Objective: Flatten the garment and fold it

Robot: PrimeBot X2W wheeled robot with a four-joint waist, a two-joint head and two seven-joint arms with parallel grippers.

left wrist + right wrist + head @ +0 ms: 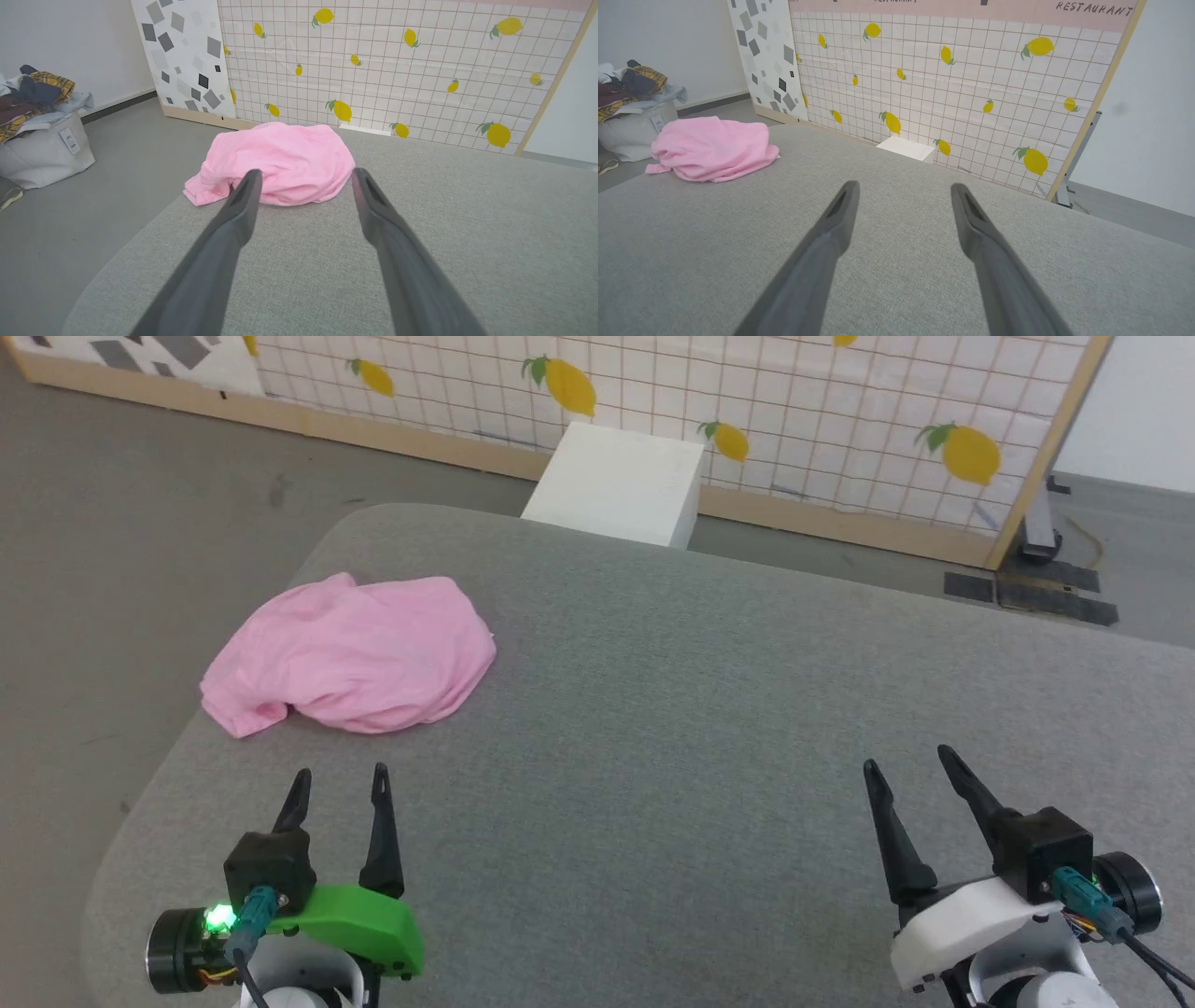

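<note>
Garment (pixel 350 653) lies bunched at left edge of table (pixel 709 709), perhaps overhanging slightly.

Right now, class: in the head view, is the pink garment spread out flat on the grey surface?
No, the pink garment sits bunched in a rumpled heap near the left edge of the grey surface.

Head view: high up, faces forward and down onto the grey padded surface (pixel 700 728); left gripper (pixel 341 775) and right gripper (pixel 907 758) at its bottom edge. Left wrist view: low over the surface, faces along the left gripper, near the garment (pixel 280 158). Right wrist view: low, faces the lemon-print screen (pixel 948 84), garment well off to its left. All three share garment, surface, screen.
</note>
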